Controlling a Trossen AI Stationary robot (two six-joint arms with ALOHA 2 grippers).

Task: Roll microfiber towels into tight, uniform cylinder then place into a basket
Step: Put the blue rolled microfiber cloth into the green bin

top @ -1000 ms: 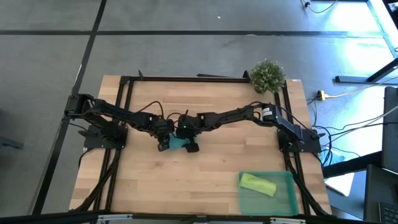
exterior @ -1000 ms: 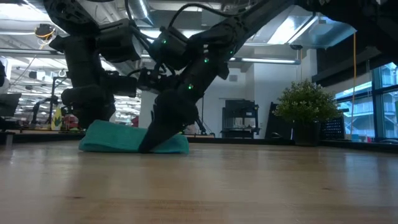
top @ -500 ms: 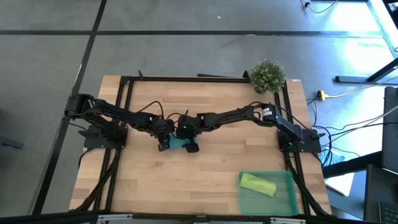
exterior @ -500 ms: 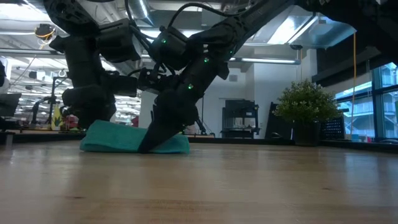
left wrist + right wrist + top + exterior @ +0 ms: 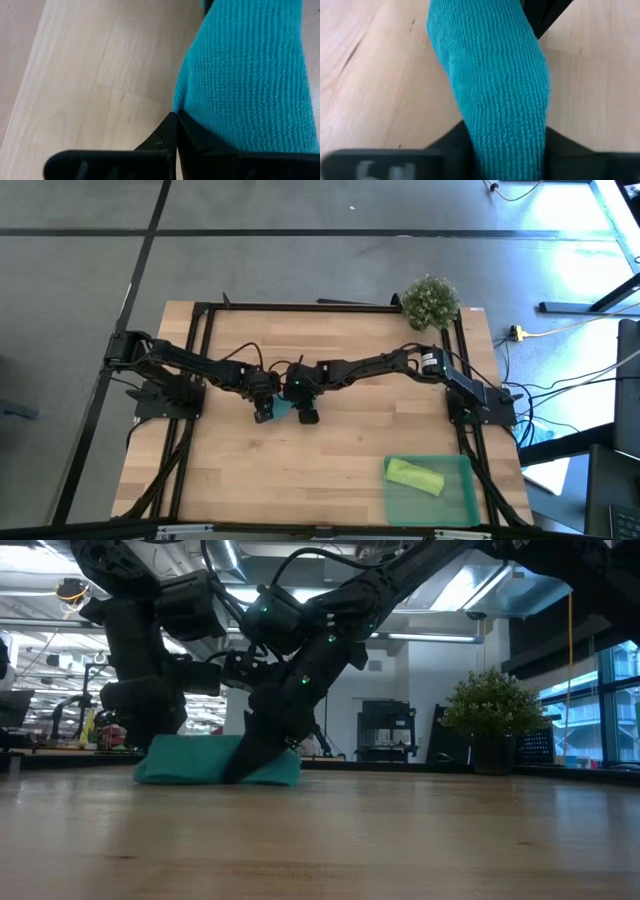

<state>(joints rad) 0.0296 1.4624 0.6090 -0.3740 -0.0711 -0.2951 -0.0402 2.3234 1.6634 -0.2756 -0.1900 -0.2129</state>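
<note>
Teal towel (image 5: 284, 408) lies mid-worktop (image 5: 330, 460), long axis left-right. Right hand (image 5: 507, 150) is clamped across it; left hand (image 5: 176, 145) is pinched on its edge. Lime towel (image 5: 414, 476) is laid in basket (image 5: 455, 505).

A teal towel (image 5: 495, 85) of soft, ribbed microfiber cloth — its fine loops plain in the right wrist view — lies on a pale, smooth wooden table (image 5: 330, 470) with a faint sheen. The basket (image 5: 455, 510) is translucent green plastic holding a matt lime towel (image 5: 414, 476). Both arms are dark, matt — the left gripper's fingers (image 5: 165, 145) smooth plastic.
</note>
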